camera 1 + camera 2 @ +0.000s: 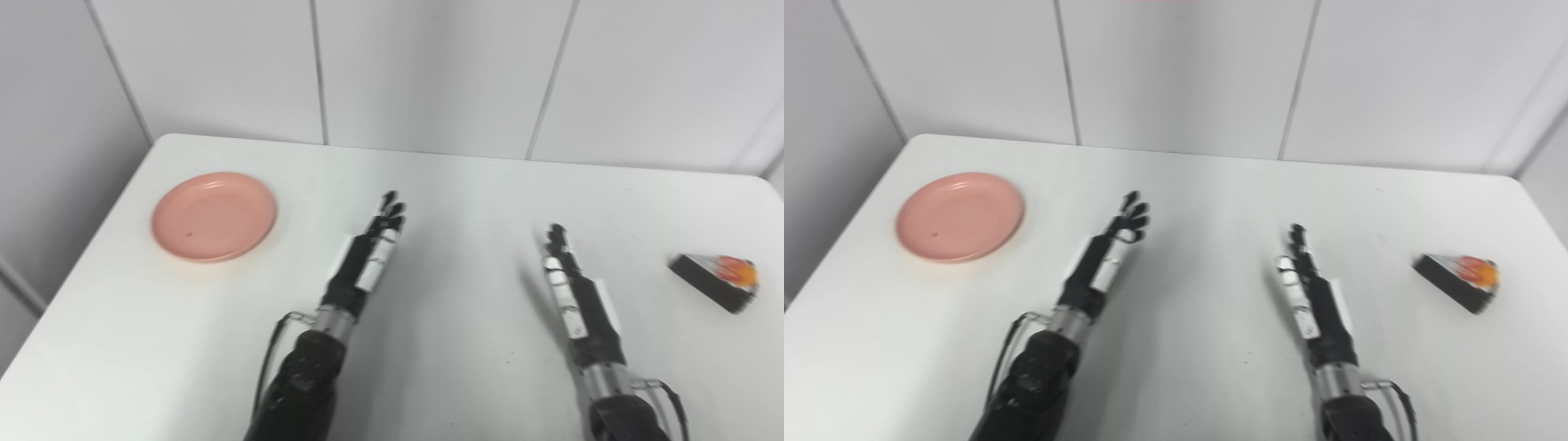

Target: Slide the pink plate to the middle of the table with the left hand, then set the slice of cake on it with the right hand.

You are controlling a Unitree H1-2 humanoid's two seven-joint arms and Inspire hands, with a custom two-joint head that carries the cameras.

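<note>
The pink plate lies flat at the far left of the white table, with nothing on it. A dark wedge of cake with an orange and white top rests at the far right. My left hand hovers near the table's middle, fingers stretched forward and holding nothing, well to the right of the plate. My right hand is extended the same way, open, some way left of the cake. Neither hand touches either thing.
A white tiled wall rises right behind the table's far edge. The table's left edge runs close beside the plate, and the cake sits near the right edge.
</note>
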